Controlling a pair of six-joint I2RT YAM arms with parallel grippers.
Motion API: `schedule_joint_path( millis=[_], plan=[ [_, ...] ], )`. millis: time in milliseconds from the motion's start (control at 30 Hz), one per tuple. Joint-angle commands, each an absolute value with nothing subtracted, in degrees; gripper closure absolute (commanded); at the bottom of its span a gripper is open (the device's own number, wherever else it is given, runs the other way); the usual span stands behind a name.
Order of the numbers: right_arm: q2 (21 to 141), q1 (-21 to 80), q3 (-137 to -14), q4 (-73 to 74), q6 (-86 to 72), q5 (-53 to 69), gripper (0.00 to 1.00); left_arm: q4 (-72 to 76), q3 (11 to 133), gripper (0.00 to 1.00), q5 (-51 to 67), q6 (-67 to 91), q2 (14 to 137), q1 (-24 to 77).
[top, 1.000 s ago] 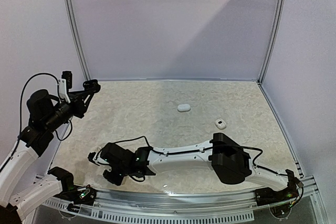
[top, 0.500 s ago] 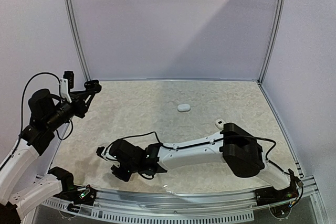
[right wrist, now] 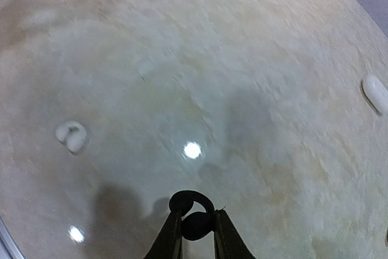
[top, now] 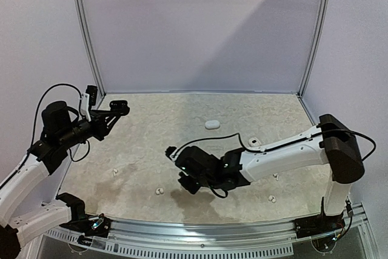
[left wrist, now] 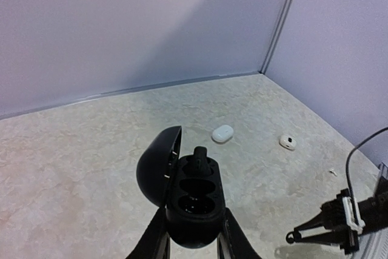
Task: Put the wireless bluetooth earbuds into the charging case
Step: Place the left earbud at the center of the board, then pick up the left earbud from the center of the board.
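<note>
My left gripper (left wrist: 193, 236) (top: 119, 108) is shut on a black charging case (left wrist: 193, 205), held up over the table's left side. Its lid (left wrist: 157, 165) stands open to the left. One black earbud (left wrist: 202, 158) sits in the far socket and the near socket looks empty. My right gripper (right wrist: 196, 227) (top: 173, 151) is shut on a second black earbud (right wrist: 199, 222), whose ear hook (right wrist: 189, 198) pokes out past the fingertips. It hangs above the table's middle. White earbuds lie loose on the table (right wrist: 71, 136) (top: 160, 191) (top: 115, 171) (top: 271, 198).
A closed white case (top: 212, 124) (left wrist: 222, 133) lies toward the back middle. A second white case (top: 254, 143) (left wrist: 287, 142) lies to its right. The right arm's long link spans the near right of the table. Flat walls close off the back and sides.
The right arm has swung from the near-left of the table to the middle and risen, its jaws closing on the black earbud. The left gripper with the case has shifted slightly right.
</note>
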State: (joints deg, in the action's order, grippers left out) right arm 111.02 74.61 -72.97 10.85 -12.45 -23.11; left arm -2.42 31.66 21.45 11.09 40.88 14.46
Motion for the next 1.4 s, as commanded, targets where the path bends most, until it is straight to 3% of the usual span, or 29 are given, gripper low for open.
schedule_joint_path(
  millis=[0,200,500,733,900,1067,1233,1367],
  plan=[
    [103.9,74.7,-63.3,16.0,-22.4,-29.6,0.83,0.6,30.7,1.0,27.6,11.6,41.7,17.7],
    [101.5,74.7,-55.9,16.7,-28.9,-27.4,0.82,2.8,30.6,1.0,28.2,11.2,43.0,20.8],
    [102.2,74.7,-53.4,16.0,-29.2,-21.0,0.72,2.3,31.2,1.0,27.6,10.3,43.2,21.0],
    [100.6,74.7,-54.7,20.8,-29.4,-18.5,0.5,2.1,31.3,1.0,27.4,9.8,43.5,21.0],
    [95.5,72.8,-56.4,25.3,-28.3,-17.8,0.4,2.5,31.0,1.0,27.5,9.5,43.7,21.0],
    [91.5,67.6,-57.5,23.1,-28.7,-12.1,0.43,3.2,30.7,1.0,27.5,9.9,43.6,21.0],
    [93.9,62.6,-61.0,27.7,-31.2,-9.8,0.66,2.6,30.8,1.0,27.2,9.4,43.2,21.0],
    [99.7,62.5,-65.4,30.8,-28.3,-8.4,0.67,2.4,30.7,1.0,27.0,9.4,42.7,21.0]
  ],
)
